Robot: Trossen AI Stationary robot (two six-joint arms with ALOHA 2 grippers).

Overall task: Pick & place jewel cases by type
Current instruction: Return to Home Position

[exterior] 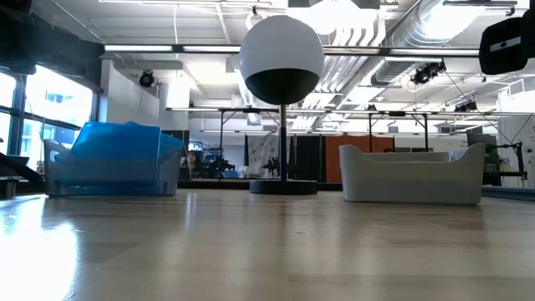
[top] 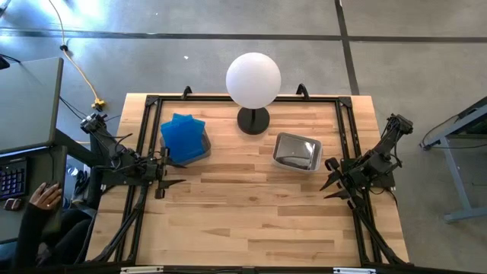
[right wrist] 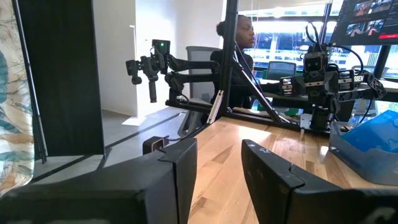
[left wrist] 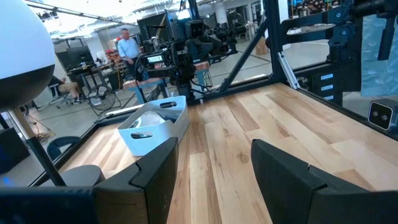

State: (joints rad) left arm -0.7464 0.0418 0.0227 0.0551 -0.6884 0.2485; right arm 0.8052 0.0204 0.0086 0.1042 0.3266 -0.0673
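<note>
Several bright blue jewel cases (top: 183, 135) lie stacked, fanned askew, in a grey tub (top: 204, 148) on the table's left far part; in the low view the blue stack (exterior: 125, 142) pokes above its tub. A second grey tub (top: 297, 151) right of centre holds shiny grey cases (left wrist: 148, 122), hard to make out. My left gripper (top: 179, 174) hovers open at the left edge, near the blue tub. My right gripper (top: 329, 189) hovers part shut at the right edge, near the grey tub. Neither holds anything.
A white globe lamp (top: 253, 80) on a black round base (top: 253, 121) stands at the table's far middle. A black frame (top: 243, 99) runs around the table. A person's hand (top: 46, 195) rests at a desk to the left. Bare wood (top: 251, 213) fills the near half.
</note>
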